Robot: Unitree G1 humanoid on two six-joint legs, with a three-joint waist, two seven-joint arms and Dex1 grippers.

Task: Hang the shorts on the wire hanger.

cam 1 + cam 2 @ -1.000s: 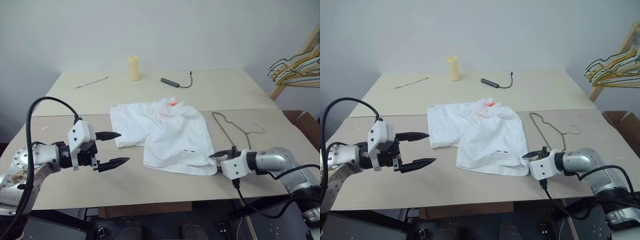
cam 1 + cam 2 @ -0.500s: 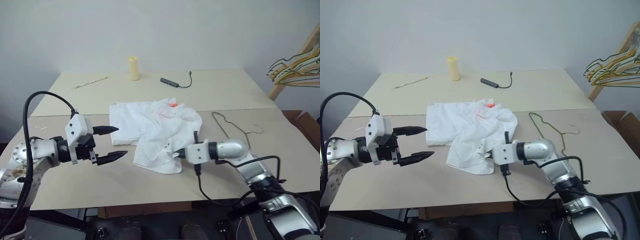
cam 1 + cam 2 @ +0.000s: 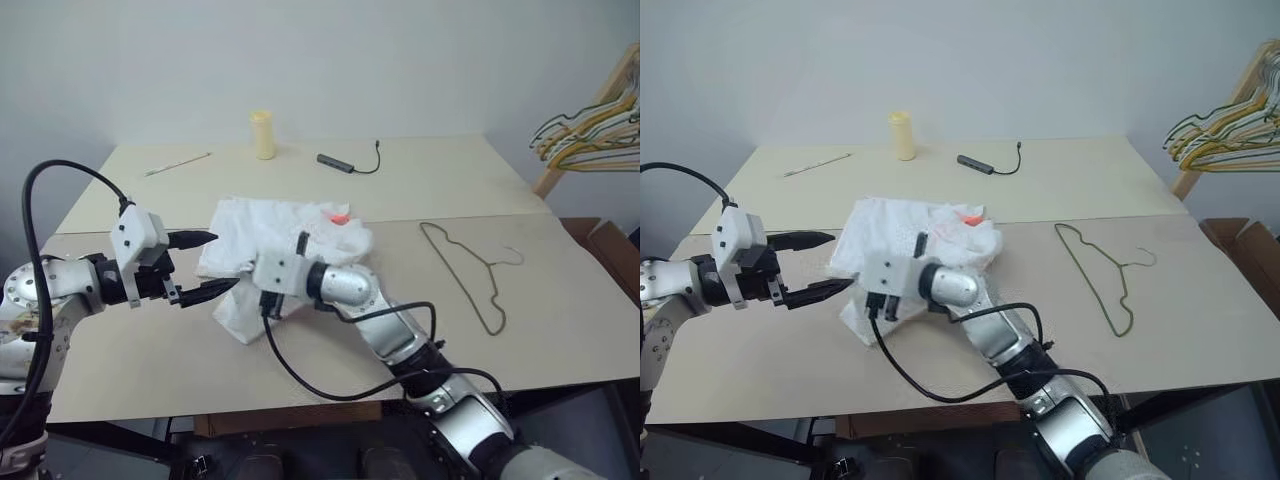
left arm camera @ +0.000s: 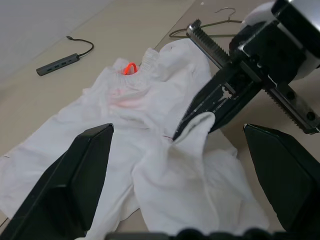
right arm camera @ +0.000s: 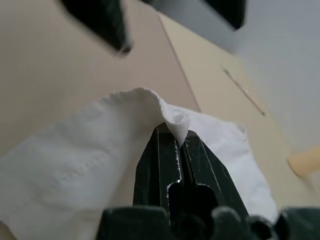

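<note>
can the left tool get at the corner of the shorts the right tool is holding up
Probably yes. The left tool is open and faces the shorts from close by. The right tool is shut on a raised corner just ahead of it, and nothing lies between; only the right tool's own fingers crowd that corner.

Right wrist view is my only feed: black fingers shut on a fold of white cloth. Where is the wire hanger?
Observer: The thin dark wire hanger lies flat on the table, clear of the white thin-fabric shorts, on the robot's right.
Operator: Is the other gripper close?
Observer: The left gripper is open at the shorts' left edge, facing the right gripper and the corner it pinches.
Operator: Anything else on the table?
Observer: A yellow cylinder, a dark cabled hub and a thin stick sit at the far side.
</note>
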